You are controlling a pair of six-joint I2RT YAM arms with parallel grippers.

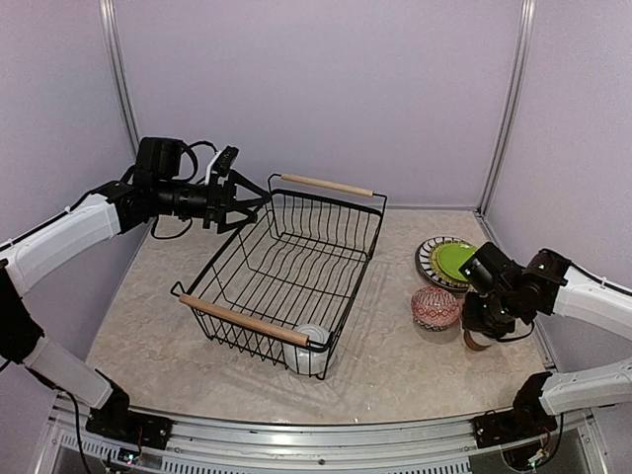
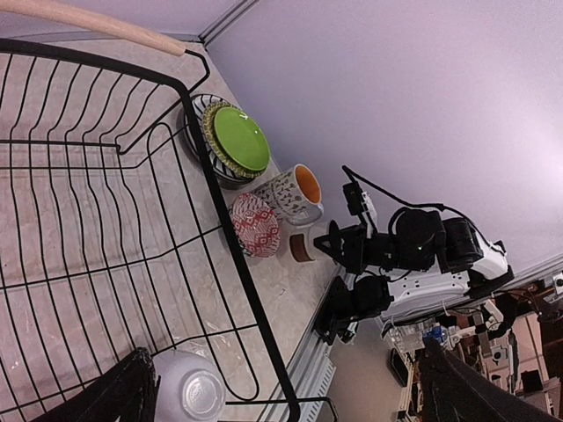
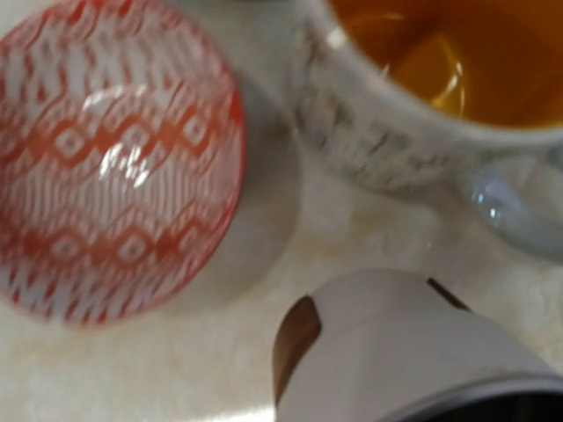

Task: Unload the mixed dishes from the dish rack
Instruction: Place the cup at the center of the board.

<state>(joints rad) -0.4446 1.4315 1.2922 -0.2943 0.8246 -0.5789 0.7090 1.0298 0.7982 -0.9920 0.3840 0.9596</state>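
The black wire dish rack (image 1: pixel 286 262) with wooden handles stands mid-table and holds one upside-down white bowl (image 1: pixel 310 348) in its near right corner; the bowl also shows in the left wrist view (image 2: pixel 189 389). My left gripper (image 1: pixel 235 200) hovers open and empty above the rack's far left corner. To the right of the rack lie the stacked striped and lime green plates (image 1: pixel 449 261), the red-patterned white bowl (image 1: pixel 434 307) and the orange-lined mug (image 2: pixel 295 192). My right gripper (image 1: pixel 482 328) is down at the small brown mug (image 3: pixel 396 347), closed on its rim above table level; its fingers are hidden.
The right wall and its metal post stand close behind the plates. The metal rail of the table's near edge (image 1: pixel 326 434) runs just in front of the rack. The set-down dishes crowd the table's right side.
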